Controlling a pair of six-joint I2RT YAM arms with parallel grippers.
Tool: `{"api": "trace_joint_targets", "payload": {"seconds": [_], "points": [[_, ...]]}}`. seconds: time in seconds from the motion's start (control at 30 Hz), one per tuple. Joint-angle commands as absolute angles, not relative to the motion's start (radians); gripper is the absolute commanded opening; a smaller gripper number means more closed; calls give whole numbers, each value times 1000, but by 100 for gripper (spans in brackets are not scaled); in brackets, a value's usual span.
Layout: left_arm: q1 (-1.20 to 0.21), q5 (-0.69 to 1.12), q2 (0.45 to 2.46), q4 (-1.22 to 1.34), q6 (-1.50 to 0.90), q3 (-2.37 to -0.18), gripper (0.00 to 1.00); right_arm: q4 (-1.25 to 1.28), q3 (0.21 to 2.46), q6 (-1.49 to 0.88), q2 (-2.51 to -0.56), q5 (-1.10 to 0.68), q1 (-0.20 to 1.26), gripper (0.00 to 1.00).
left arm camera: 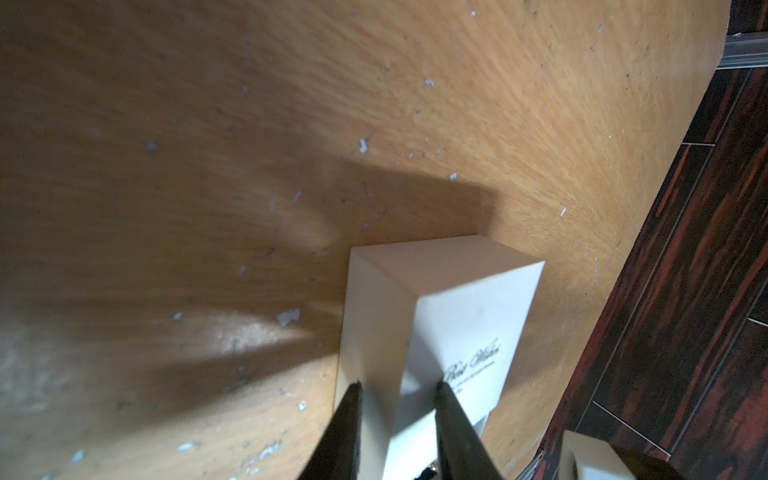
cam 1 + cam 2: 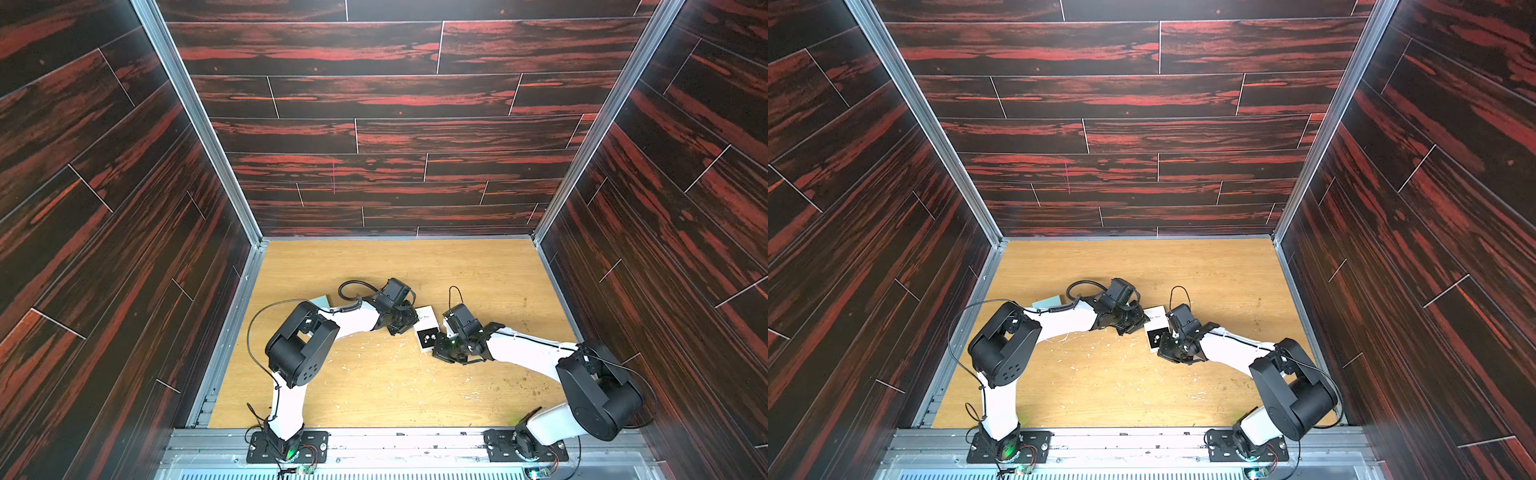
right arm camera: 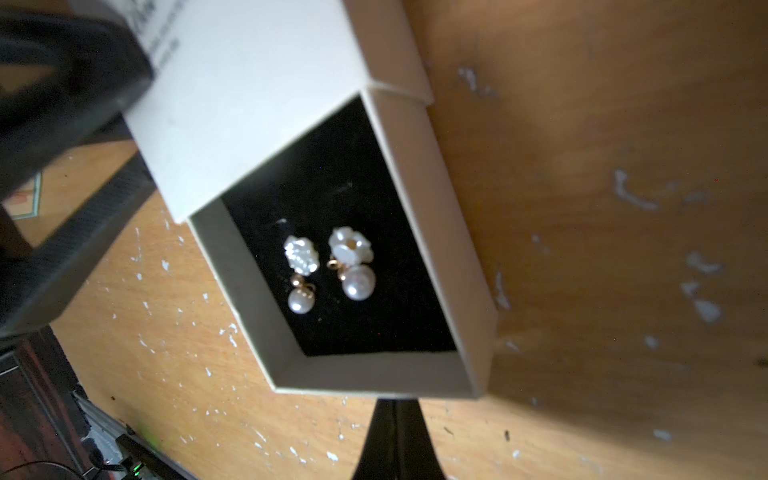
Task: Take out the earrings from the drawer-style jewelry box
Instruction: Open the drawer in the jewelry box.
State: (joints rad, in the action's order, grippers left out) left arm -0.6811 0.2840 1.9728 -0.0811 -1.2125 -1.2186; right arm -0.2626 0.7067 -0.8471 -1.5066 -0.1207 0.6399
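**Two pearl earrings (image 3: 352,266) are pictured in the pulled-out tray of one small white cardboard drawer-style jewelry box (image 2: 427,316), set on a scuffed wooden table (image 2: 374,386).**

The black-lined tray (image 3: 436,232) is seen slid partly out of its sleeve, and the box is placed between the two arms in both top views. Each earring is made up of a white flower-like stud, a gold link and a round pearl drop. The two are laid side by side, close but apart. The script (image 1: 473,363) on the sleeve appears to read "Best Wishes"; the smaller line beneath cannot be read. The left tool (image 1: 399,386) is shown narrowly parted, its tips set over the sleeve's long edge, and a grip cannot be confirmed. The right tool (image 3: 395,409) is closed fully, its tip just at the tray's end wall. One flat pale teal square box (image 2: 322,301) is partly hidden behind the left arm.
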Motion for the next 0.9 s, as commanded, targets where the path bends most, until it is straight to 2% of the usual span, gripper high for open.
{"api": "trace_joint_targets", "payload": {"seconds": [0.0,0.43,0.7,0.87], "points": [[-687,241,1968,-155,-1211,-1190,32,-323,683,-863,-1493,-144,657,0],[-687,246,1966,-149,-1200,-1185,32,-360,724,-849,-1478,-98,666,1],[-687,243,1962,-153,-1191,-1187,32,-393,822,-824,-1497,-77,667,27],[-686,240,1957,-164,-1181,-1189,32,-421,843,-813,-1471,-77,666,29]]}}
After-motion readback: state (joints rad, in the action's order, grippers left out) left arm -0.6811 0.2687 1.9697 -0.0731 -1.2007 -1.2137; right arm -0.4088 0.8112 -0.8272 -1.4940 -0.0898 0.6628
